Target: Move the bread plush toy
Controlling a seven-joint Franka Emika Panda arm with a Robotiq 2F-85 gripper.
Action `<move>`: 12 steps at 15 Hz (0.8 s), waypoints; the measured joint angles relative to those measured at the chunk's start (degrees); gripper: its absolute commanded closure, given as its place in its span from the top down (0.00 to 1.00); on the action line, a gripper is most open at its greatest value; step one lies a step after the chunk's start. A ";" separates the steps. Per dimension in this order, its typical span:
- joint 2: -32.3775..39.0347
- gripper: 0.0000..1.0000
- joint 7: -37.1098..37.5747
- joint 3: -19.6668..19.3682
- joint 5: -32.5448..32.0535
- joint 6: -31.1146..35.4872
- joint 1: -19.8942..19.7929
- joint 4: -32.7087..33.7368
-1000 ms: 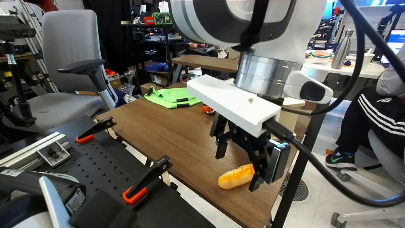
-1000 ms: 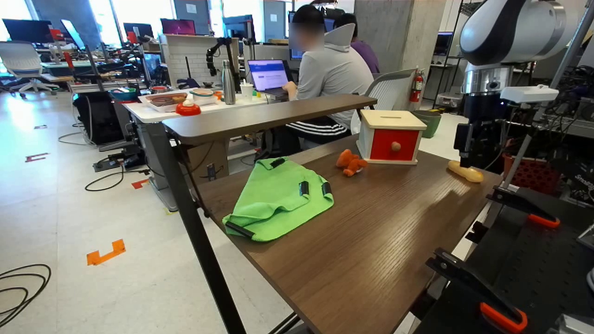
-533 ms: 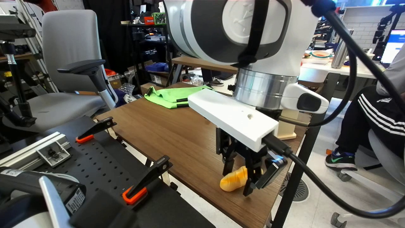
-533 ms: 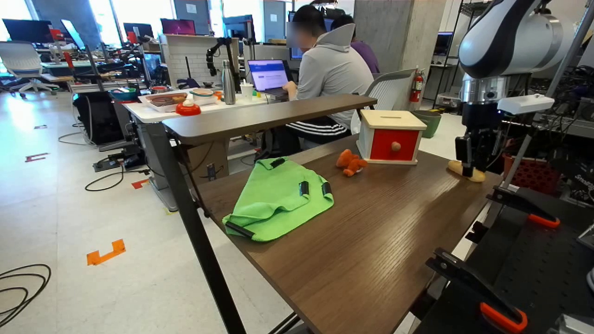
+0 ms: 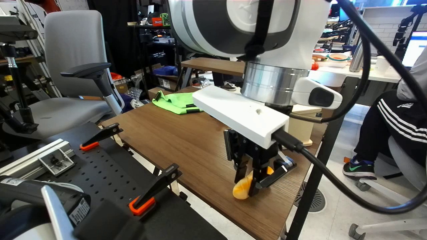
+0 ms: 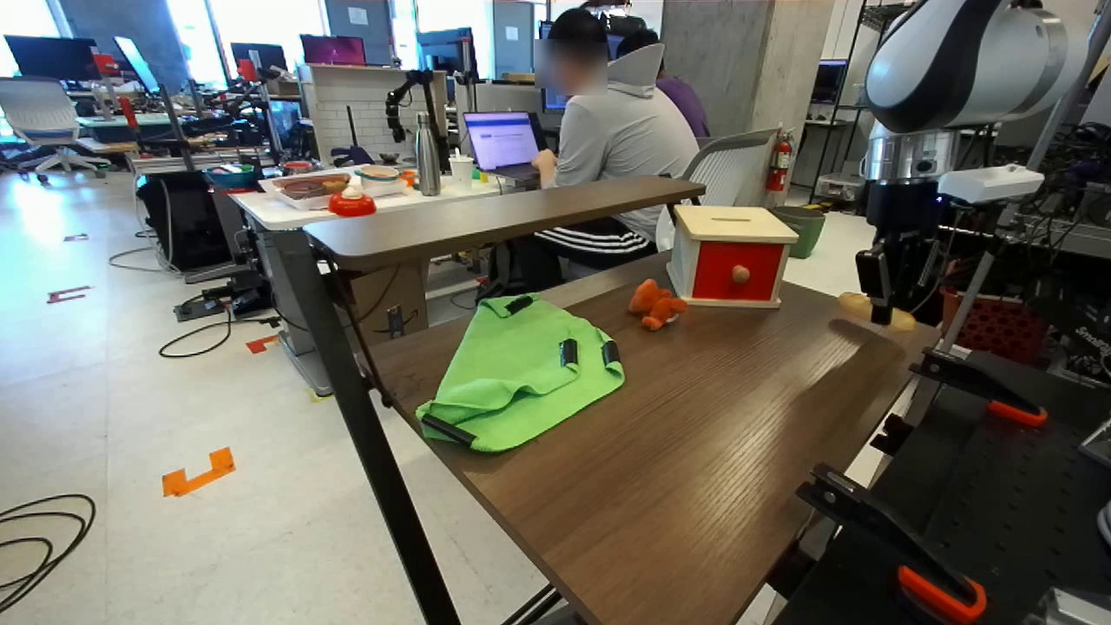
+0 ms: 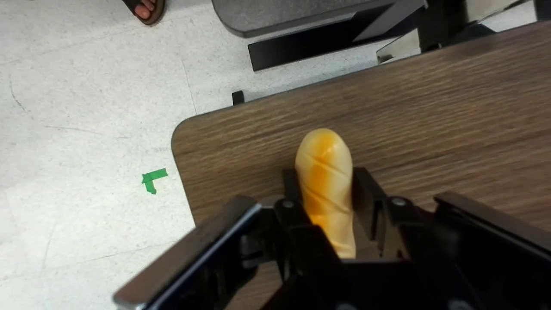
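The bread plush toy (image 7: 325,161) is squeezed between the 2 jaws of the gripper (image 7: 326,180), and looks just off the table (image 7: 452,129). Away from the jaws are a red-fronted box (image 6: 719,256), an orange toy (image 6: 661,310), a green cloth (image 6: 512,365) and a white label (image 5: 80,211) too small to read.

In an exterior view, the bread plush toy (image 6: 903,321) is held right of the box (image 6: 733,256), seemingly just above the table (image 6: 660,451).
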 measured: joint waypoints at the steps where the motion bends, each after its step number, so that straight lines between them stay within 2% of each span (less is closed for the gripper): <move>1: -1.20 0.09 0.00 0.13 -0.51 0.00 0.08 -1.08; 6: -9.72 0.09 0.16 0.55 -4.89 0.00 2.26 -9.37; 12: -18.99 0.09 4.78 3.60 -7.01 0.00 8.82 -17.01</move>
